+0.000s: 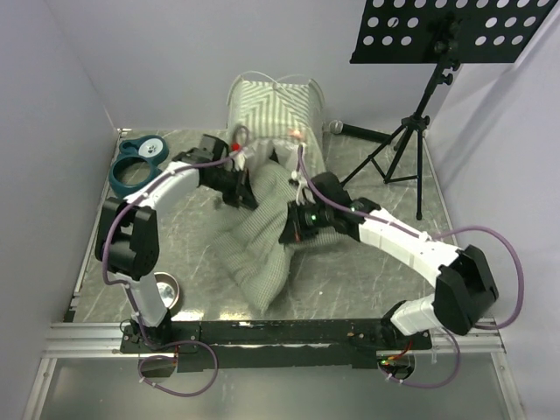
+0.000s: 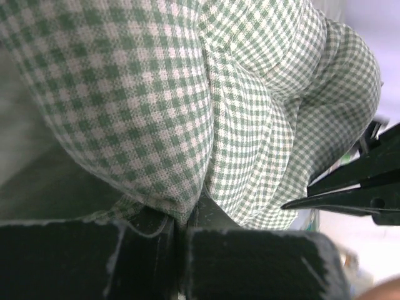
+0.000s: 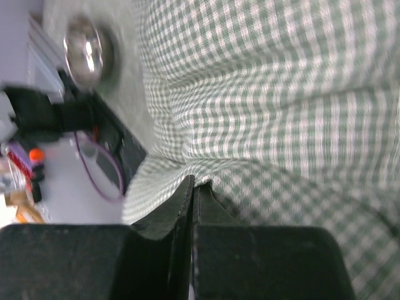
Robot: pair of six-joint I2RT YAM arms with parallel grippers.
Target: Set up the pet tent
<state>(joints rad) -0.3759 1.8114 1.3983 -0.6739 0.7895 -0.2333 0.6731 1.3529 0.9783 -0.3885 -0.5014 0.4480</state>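
The cushion [image 1: 258, 254] is soft woven cloth in a fine green-and-white check, matt and quilted. At the far side, the pet tent [image 1: 273, 107] is matt striped fabric. The bowl [image 1: 166, 291] at the near left is glossy metal. The worktop [image 1: 367, 280] looks smooth, mottled grey, with a slight sheen. The jaws of the left gripper [image 2: 180, 225] and right gripper [image 3: 191, 200] are matt black, with rough, pale-scuffed edges.

Even bright overhead light, soft shadows, wrist views blurred close-up, metal bowl [image 3: 87, 53] glaring
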